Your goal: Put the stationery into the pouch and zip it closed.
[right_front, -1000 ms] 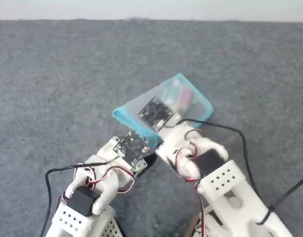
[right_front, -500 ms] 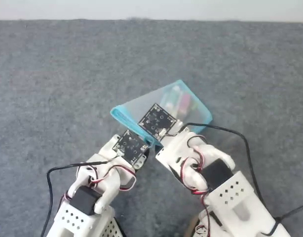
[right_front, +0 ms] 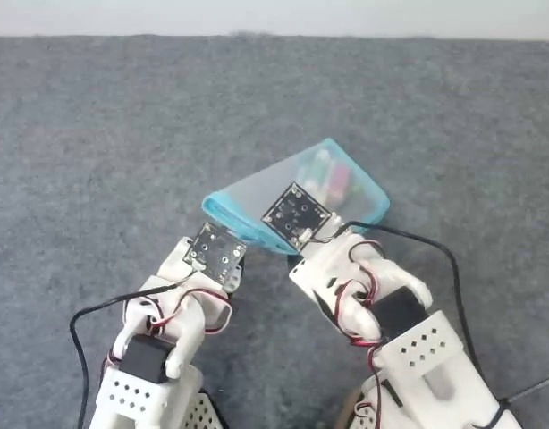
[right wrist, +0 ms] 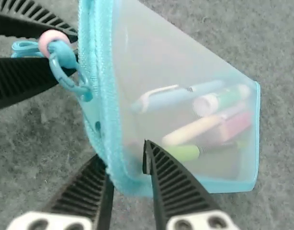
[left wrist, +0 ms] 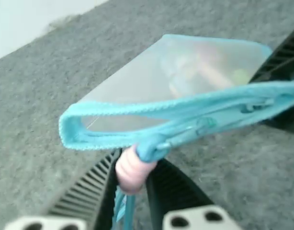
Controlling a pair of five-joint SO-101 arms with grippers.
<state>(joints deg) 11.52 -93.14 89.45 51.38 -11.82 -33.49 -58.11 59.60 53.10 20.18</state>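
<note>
The pouch [right_front: 273,186] is translucent plastic edged in light blue and lies near the middle of the grey worktop, its zip edge turned near-left and its closed bottom far-right. The stationery [right wrist: 199,120] is inside, bunched toward the bottom: a pale blue pen, a green marker, a yellow stick and something pink. The blue zip [right wrist: 101,72] gapes at its left end. Its pull [left wrist: 132,167], a pink bead on a blue loop, sits between the left claw's [left wrist: 132,165] fingers; the right claw [right wrist: 125,163] pinches the zip edge.
</note>
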